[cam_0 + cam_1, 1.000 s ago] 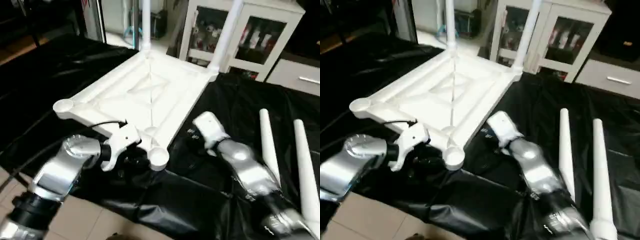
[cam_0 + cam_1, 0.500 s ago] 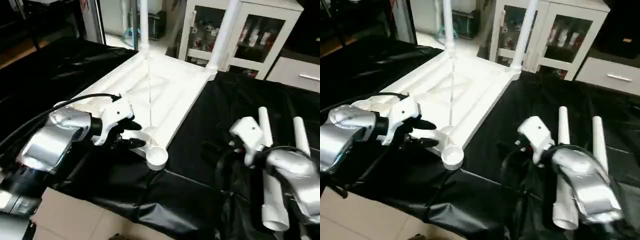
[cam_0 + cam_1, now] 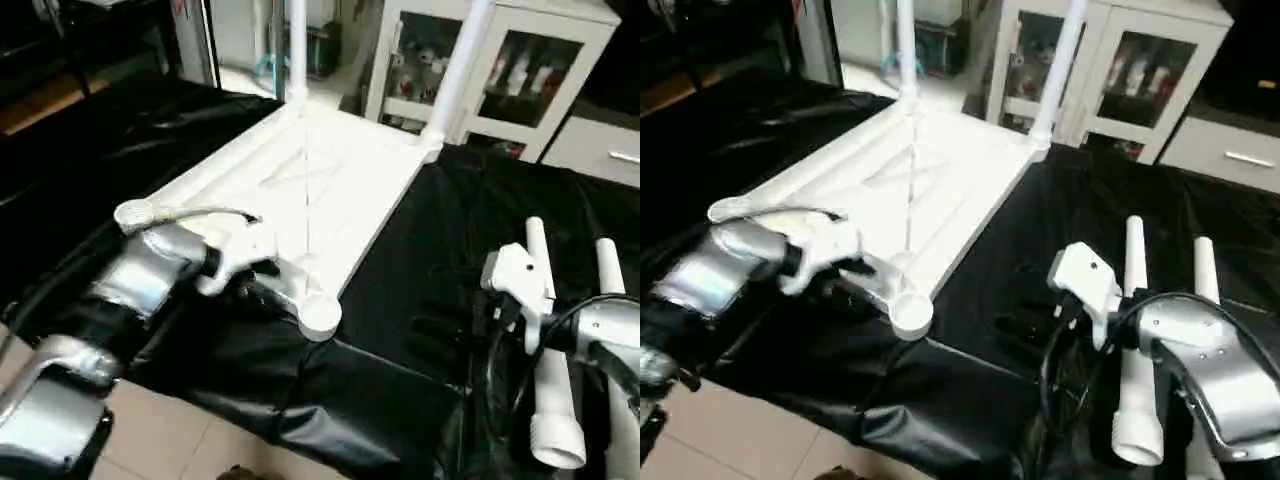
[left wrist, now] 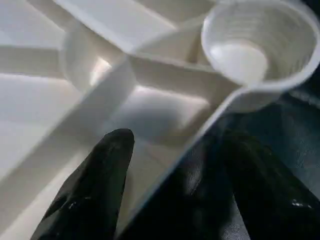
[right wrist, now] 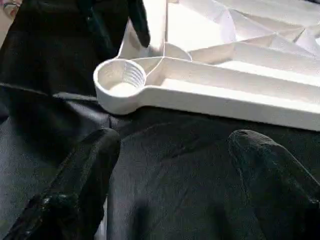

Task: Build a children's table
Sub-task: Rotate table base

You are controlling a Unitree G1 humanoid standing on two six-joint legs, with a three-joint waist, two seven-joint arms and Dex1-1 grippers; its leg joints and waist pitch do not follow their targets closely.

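Left eye view crops both fitted legs point(image 3: 296, 45) at the frame's 12 o'clock edge. Flipped tabletop point(image 3: 300, 190) sits at 11 on the black cover point(image 3: 420, 270). Left gripper point(image 4: 170, 165) straddles its near rim, fingers spread. Right gripper point(image 5: 170, 165) hangs wide open over bare cover; loose legs point(image 3: 545, 340) at 4.

Bright glare on white table top point(image 3: 300, 190), dim black cover point(image 3: 470, 230), blurred near arms
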